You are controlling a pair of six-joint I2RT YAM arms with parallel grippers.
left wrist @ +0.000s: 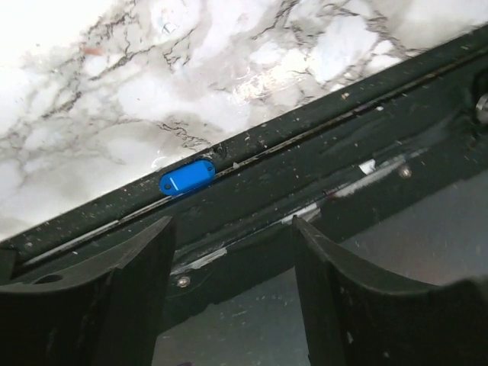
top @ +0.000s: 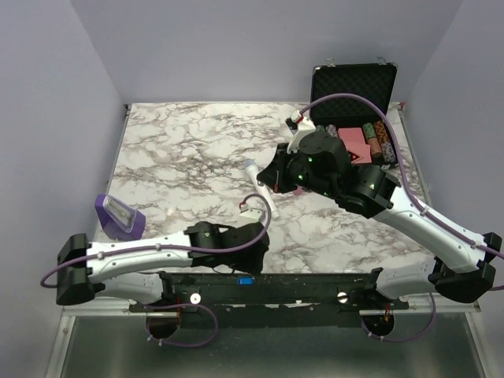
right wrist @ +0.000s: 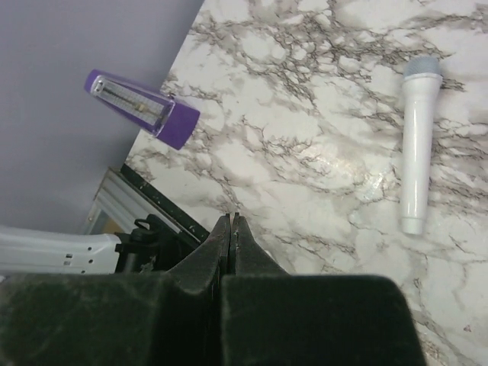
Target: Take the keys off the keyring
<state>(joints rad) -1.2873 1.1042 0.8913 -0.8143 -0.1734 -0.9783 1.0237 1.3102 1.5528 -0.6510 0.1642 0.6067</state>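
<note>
We log: table [top: 181, 150] white marble, grey-brown veins. Key [left wrist: 187, 177] bright blue. Mic [right wrist: 418, 145] white, grey head. Wedge [right wrist: 141, 109] purple, pale face. Rail [left wrist: 305, 160] black, dust-specked. Case [top: 353, 83] black; chips [top: 382, 138] striped. Cables [top: 425, 197] lilac.

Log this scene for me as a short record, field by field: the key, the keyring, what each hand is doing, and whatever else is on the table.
key: blue head lies on the black rail at the table's near edge; blade not visible
keyring: not visible in any view
left hand: open, empty, near the key, not touching it
right hand: shut, nothing seen between its fingers, over the marble table
microphone: white, lying flat on the table
purple object: at the table's left edge
case: open, far right corner
</note>
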